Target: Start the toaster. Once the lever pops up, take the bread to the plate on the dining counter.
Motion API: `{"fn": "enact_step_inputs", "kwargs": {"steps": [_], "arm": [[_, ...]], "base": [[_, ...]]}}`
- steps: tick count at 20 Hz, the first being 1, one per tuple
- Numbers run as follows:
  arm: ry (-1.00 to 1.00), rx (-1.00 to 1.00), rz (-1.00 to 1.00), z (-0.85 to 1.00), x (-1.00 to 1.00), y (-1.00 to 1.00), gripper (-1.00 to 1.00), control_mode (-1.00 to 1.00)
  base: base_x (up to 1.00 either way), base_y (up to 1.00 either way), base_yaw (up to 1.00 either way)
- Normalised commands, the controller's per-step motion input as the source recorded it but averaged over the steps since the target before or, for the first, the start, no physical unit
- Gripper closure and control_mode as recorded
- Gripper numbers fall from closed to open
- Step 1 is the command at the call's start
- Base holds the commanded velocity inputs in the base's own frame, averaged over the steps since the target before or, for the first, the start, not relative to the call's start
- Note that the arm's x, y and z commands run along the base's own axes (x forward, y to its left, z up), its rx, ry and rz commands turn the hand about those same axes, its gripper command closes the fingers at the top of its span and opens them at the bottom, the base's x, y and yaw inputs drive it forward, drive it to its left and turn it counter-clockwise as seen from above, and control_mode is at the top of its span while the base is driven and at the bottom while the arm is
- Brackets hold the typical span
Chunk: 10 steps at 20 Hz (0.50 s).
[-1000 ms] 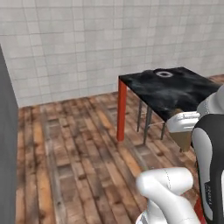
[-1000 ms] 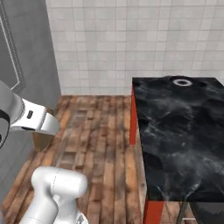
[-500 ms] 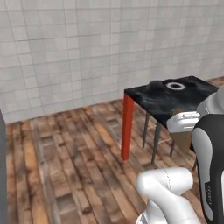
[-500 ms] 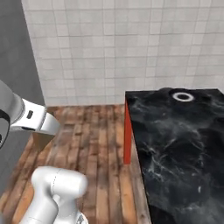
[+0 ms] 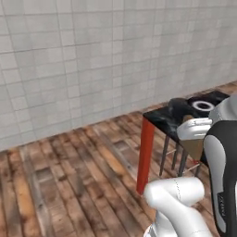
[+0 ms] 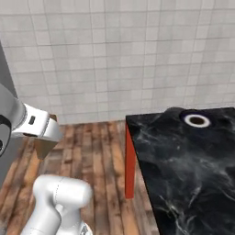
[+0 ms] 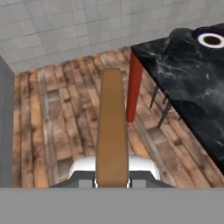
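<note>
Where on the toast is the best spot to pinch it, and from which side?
Probably right where the pincer has it: shut across the two flat faces of the bread, at one end. The slice is thin and flat, so its wide faces suit the pads, and the long free end is left to lower onto the plate on the dining counter.

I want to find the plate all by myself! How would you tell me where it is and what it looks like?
Find the big dining counter with its shiny black marble top and red leg, by the tiled wall. At its far end sits the plate: small and round, dark rim, white ring. Beside it is only a dark rounded lump, with no white.
</note>
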Motion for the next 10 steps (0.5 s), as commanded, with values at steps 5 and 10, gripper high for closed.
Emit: {"fn": "enact_step_inputs", "kwargs": {"steps": [5, 10], "arm": [[0.0, 0.0, 0.0, 0.0, 0.0, 0.0, 1.0, 1.0], [0.0, 0.0, 0.0, 0.0, 0.0, 0.0, 1.0, 1.0]], "base": [[0.58, 0.66, -0.39], [0.37, 0.6, -0.54]]}}
